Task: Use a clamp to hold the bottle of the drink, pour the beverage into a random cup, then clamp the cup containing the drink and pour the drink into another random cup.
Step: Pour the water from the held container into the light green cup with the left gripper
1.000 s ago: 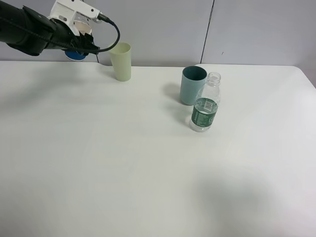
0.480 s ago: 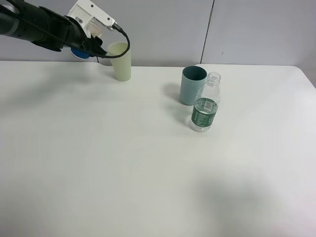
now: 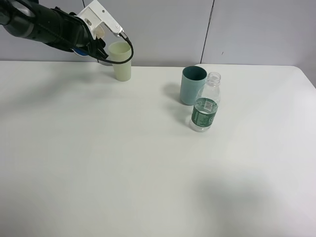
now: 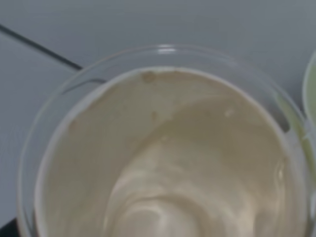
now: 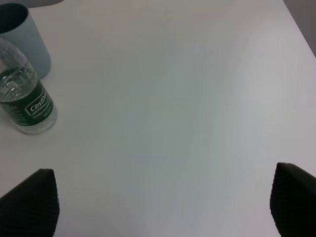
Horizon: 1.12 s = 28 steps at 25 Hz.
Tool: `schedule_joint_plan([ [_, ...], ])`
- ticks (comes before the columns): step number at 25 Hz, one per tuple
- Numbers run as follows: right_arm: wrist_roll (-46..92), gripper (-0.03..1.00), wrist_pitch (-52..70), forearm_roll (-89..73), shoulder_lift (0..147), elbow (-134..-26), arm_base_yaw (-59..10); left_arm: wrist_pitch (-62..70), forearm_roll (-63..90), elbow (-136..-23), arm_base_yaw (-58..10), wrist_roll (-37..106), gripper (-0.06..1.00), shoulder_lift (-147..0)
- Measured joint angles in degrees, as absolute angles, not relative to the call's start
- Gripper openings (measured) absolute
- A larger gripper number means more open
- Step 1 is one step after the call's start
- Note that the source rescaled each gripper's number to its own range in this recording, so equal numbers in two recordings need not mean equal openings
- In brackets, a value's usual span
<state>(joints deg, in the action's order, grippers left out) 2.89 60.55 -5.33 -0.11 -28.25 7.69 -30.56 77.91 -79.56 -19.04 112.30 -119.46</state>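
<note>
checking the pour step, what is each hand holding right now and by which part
The left hand is shut on a clear-rimmed cup with a beige inside; where it grips is hidden. The right hand is open and holds nothing.

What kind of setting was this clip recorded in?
Probably a robotics lab test bench: a bare white table against plain grey wall panels, a robot arm overhead, and only staged props: a pale cup, a teal cup and a bottle.
</note>
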Motion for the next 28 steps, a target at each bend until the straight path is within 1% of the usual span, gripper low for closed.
schedule_joint_plan([
  [10,2.89,0.66,60.55,-5.33,-0.11,-28.25,7.69,-34.42,75.79,-79.85,-21.63,117.78,0.05,-119.58],
  [19,2.89,0.66,60.55,-5.33,-0.11,-28.25,7.69,-38.85,73.78,-80.35,-21.75,121.02,0.05,-119.57],
  [28,2.89,0.66,60.55,-5.33,-0.11,-28.25,7.69,-38.88,70.08,-80.45,-21.75,121.07,0.05,-119.57],
])
